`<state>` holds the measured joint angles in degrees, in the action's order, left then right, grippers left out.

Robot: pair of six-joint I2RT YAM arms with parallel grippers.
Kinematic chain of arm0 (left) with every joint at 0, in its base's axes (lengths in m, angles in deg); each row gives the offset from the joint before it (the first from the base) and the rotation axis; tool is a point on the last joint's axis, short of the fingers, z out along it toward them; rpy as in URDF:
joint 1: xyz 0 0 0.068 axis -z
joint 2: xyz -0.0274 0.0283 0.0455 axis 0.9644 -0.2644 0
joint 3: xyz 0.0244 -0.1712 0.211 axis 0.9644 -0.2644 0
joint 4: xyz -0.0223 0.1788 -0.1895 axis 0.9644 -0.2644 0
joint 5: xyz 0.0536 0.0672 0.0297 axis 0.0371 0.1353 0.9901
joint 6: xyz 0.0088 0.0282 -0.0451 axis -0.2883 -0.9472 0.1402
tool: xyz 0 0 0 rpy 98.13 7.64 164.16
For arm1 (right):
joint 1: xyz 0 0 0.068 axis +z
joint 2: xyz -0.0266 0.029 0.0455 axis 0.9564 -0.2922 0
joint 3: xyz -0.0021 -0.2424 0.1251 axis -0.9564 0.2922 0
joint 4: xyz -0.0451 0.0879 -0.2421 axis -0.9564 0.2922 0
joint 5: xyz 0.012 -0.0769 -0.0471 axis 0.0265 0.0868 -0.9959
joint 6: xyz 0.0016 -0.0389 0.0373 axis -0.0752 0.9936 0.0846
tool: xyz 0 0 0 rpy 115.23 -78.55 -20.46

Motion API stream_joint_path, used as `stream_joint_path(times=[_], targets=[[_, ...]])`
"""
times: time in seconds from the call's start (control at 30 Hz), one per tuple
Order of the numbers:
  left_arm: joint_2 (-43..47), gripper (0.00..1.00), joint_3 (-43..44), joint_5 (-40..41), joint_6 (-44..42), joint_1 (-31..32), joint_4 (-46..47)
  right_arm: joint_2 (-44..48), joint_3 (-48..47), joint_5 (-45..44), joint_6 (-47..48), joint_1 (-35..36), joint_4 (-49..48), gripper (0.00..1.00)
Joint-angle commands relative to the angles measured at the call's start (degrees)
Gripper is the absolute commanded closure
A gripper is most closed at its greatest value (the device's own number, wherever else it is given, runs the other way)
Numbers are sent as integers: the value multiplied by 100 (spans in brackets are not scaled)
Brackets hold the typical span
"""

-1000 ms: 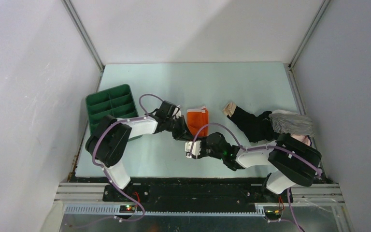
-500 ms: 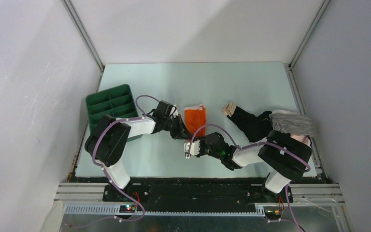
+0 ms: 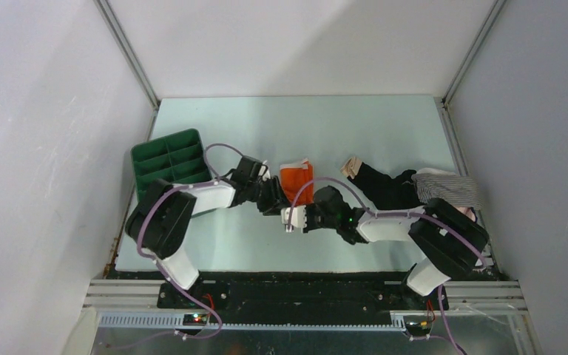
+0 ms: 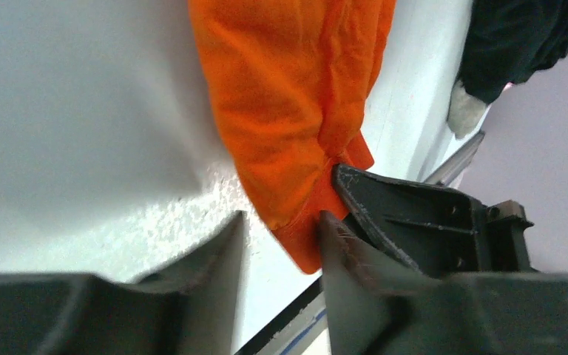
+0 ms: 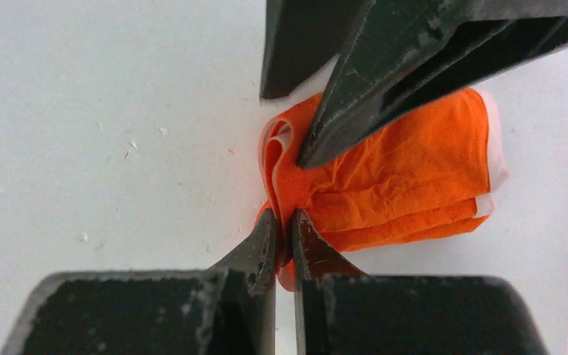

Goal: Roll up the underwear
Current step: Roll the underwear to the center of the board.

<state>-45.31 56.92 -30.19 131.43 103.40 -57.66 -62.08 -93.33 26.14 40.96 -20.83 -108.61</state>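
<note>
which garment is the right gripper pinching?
The orange underwear in the middle; the right gripper is shut on its edge. The black garment and striped garment lie untouched farther right.

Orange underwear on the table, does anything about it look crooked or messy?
Slightly. The orange underwear is bunched into uneven folds at its near edge, where the right fingers pinch it; it looks wrinkled rather than neat.
</note>
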Motion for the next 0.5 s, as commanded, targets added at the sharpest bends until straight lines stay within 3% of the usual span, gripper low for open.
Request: stream_joint_path(times=[0.0, 0.03, 0.1, 0.17, 0.3, 0.47], targets=[[1141, 47, -462, 831, -990, -31, 507, 467, -679, 1533, 50, -374, 1786, 97], [1332, 41, -731, 1107, -1082, -33, 610, 502, -791, 1672, 88, -441, 2109, 97], [1780, 37, -998, 1391, -1468, -42, 805, 562, -891, 1893, 188, -484, 2449, 99], [2141, 24, -1128, 1560, -1962, -18, 886, 577, -964, 2096, 350, -533, 2749, 100], [2977, 21, -1455, 1885, -3213, 217, 1332, 477, -1191, 2461, 354, -674, 3221, 100], [4301, 21, -2844, 1798, -6610, 1593, 2623, 273, -1514, 2760, 287, -819, 3547, 100]])
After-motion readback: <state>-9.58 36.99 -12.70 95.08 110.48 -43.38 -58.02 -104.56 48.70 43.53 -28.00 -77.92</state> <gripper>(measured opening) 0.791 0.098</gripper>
